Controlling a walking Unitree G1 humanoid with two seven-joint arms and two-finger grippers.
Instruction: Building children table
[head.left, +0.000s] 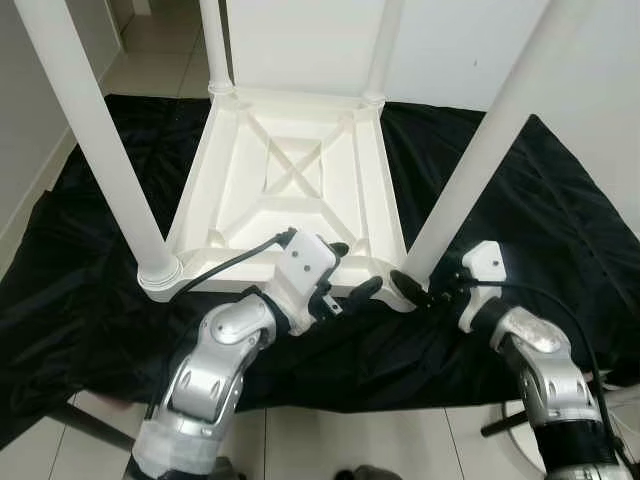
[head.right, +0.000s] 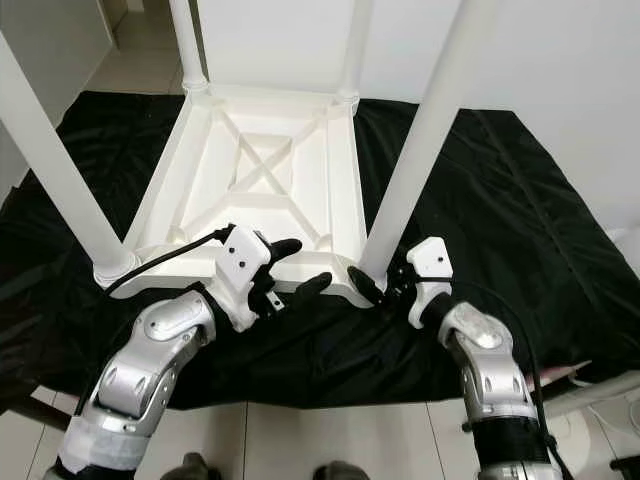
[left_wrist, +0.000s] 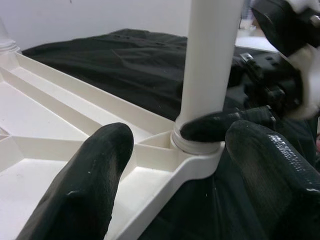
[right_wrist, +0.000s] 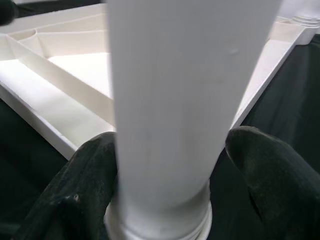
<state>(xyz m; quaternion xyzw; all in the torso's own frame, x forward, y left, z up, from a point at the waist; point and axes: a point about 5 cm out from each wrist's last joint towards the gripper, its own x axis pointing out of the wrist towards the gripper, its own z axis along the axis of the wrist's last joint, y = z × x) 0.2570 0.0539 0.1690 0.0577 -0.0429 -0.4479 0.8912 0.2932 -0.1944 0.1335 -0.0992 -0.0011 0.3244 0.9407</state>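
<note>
Your tabletop (head.left: 290, 180) lies upside down on the black cloth (head.left: 540, 200), with a white leg standing up at each corner. Your right gripper (right_wrist: 165, 200) has its two fingers either side of the base of the near right leg (head.left: 480, 150), jaws open around it. Your left gripper (head.left: 352, 275) sits open over the tabletop's near edge, just beside that leg.

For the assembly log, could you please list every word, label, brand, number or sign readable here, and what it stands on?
None: no readable text in any view.
Upturned white plastic table top, ribbed underside: bare.
White round table legs: no marking, also close up by the right gripper.
Black cloth on the floor: plain.
White wrist housings by the left gripper: no legible label.
</note>
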